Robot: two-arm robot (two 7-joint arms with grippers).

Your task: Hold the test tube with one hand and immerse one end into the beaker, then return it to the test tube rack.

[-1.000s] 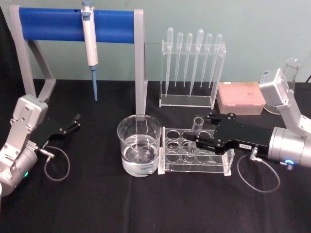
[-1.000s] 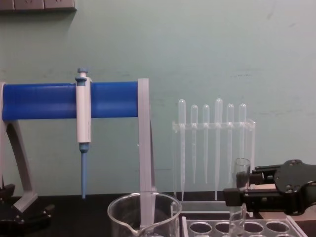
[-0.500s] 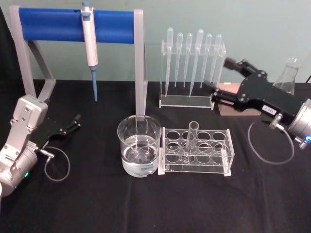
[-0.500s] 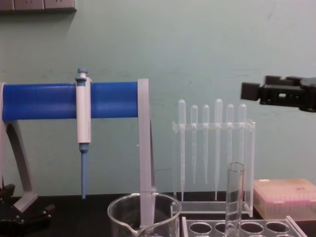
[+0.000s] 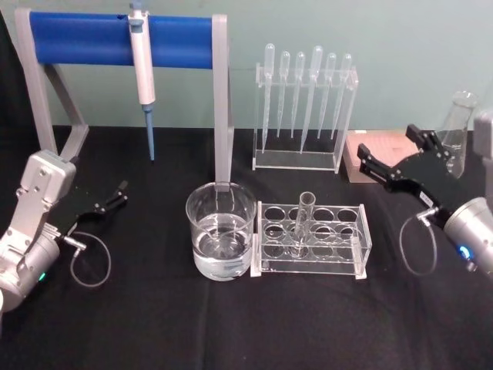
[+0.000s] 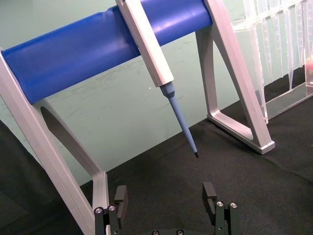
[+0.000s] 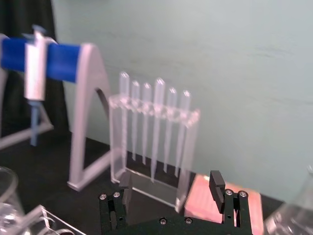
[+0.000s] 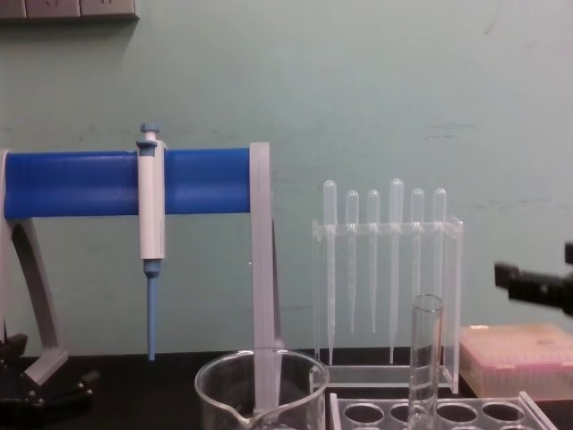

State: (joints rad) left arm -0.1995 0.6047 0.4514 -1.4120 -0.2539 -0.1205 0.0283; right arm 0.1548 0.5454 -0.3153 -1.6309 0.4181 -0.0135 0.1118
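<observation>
Glass dominates the near table: the beaker (image 5: 221, 240), part full of clear liquid, stands touching the left end of the clear rack (image 5: 312, 239), where the test tube (image 5: 303, 222) stands leaning slightly, open end up. Right of the rack and farther back, the right claw (image 5: 387, 158) hangs open and empty, nearer the tube than the open, idle left claw (image 5: 114, 195). Beyond stand the pipettes (image 5: 305, 85) and pipettor (image 5: 142, 73).
</observation>
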